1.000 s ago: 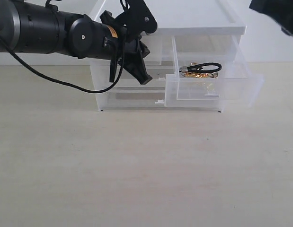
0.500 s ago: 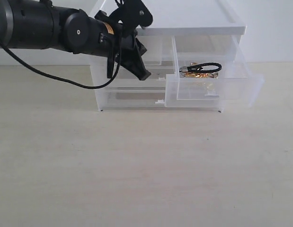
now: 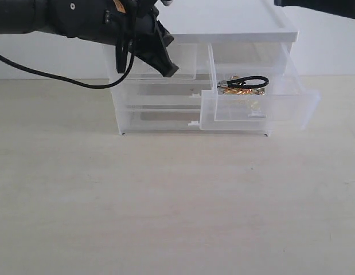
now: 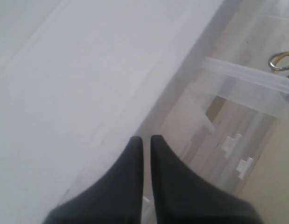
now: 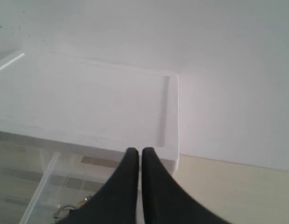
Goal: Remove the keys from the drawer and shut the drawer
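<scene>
Drawer unit (image 3: 229, 26), upper centre of the exterior view, stands on the pale table (image 3: 166, 200). The drawer (image 3: 254, 109) — right-hand one of the top pair — is pulled out, right of centre. The keys (image 3: 244, 84) lie inside it, in its left half, black cord loop uppermost, gold rings beneath; nothing touches them.

Left gripper (image 3: 167, 69), upper left of centre, overlaps the closed left-hand half drawer (image 3: 186, 60). Its fingers are pressed together with nothing between them; the left wrist view shows only a hairline gap.

Right gripper (image 5: 141, 154) — fingers together, empty — hangs high in front of the unit's right end. Only a dark part of its arm (image 3: 318, 4) shows, upper right corner of the exterior view.
</scene>
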Controlling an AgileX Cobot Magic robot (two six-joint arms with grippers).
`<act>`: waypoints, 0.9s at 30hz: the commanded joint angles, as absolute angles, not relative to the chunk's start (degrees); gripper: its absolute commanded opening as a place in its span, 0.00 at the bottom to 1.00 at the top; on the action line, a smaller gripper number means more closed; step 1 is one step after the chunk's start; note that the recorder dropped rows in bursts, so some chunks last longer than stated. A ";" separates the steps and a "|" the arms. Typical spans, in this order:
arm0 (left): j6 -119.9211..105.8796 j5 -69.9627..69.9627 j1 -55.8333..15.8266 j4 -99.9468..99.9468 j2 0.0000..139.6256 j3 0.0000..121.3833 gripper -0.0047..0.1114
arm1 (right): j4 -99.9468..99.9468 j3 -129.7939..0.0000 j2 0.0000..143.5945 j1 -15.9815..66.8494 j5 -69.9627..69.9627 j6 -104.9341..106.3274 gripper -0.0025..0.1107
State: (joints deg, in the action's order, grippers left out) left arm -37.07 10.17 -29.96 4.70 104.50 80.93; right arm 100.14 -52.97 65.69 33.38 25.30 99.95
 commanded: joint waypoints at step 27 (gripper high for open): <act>-33.55 30.33 -29.70 2.27 87.66 81.29 0.08 | 24.85 -76.99 90.24 11.86 -33.47 19.61 0.02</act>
